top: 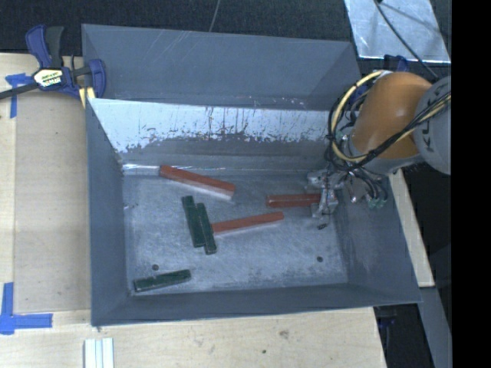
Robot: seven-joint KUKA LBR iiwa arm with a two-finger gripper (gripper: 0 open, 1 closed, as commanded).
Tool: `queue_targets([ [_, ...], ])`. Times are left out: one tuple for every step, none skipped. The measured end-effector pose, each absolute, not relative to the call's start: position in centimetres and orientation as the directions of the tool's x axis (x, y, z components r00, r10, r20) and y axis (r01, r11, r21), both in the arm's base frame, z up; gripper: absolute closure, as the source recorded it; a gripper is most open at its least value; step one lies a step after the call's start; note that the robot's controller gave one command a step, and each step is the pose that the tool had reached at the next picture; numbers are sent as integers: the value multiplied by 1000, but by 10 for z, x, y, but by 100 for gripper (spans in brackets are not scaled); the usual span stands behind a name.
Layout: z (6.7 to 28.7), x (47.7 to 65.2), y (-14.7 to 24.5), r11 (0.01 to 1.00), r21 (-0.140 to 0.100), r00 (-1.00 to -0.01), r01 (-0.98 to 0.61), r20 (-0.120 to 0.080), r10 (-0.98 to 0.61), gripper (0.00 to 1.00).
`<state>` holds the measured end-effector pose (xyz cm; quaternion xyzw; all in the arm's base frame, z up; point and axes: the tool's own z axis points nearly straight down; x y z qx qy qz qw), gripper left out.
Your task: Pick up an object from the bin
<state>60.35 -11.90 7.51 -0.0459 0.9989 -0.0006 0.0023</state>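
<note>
Jaws low in grey bin [107,205], at right end of short red stick [291,201], spread or pinching cannot be told

The grey bin [106,228] holds three red sticks [247,222], perhaps three green sticks [198,225].

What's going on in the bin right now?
The arm's gripper is low over the right end of a short red stick near the bin's right wall; whether it has hold of it is unclear. A longer red stick, a back red stick, two dark green sticks side by side and a lone green stick at the front left lie loose elsewhere.
</note>
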Motion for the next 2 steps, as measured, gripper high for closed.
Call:
queue_targets([
  [75, 603, -119, 996, -2, -996, -92, -5, -92, 100],
  [99, 598, -118, 984, 0, -984, -179, 1, -179, 100],
])
